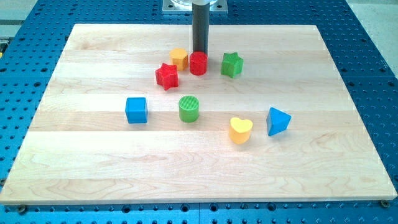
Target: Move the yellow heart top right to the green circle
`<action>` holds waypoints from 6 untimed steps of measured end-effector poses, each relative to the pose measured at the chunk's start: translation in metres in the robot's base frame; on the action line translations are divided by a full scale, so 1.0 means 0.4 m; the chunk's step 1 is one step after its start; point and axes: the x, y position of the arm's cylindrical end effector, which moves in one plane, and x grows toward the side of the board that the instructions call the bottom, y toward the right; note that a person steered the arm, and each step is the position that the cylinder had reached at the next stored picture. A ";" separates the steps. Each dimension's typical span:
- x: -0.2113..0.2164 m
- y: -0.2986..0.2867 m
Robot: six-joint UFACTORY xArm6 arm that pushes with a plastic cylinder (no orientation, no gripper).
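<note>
The yellow heart (pixel 240 130) lies right of the board's middle, toward the view's bottom. The green circle (pixel 189 108) stands to its left and a little higher, about a block's width away. My tip (pixel 199 52) is at the view's top centre, just behind the red circle (pixel 198 63), far above both the heart and the green circle. The rod's very end is hidden by the red circle.
A yellow block (pixel 179 58) sits left of the red circle, a red star (pixel 166 76) below it, a green star (pixel 231 64) to the right. A blue cube (pixel 136 110) lies left of the green circle. A blue triangle (pixel 278 121) lies right of the heart.
</note>
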 end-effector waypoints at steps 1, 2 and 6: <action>0.000 -0.006; -0.001 -0.009; -0.039 0.401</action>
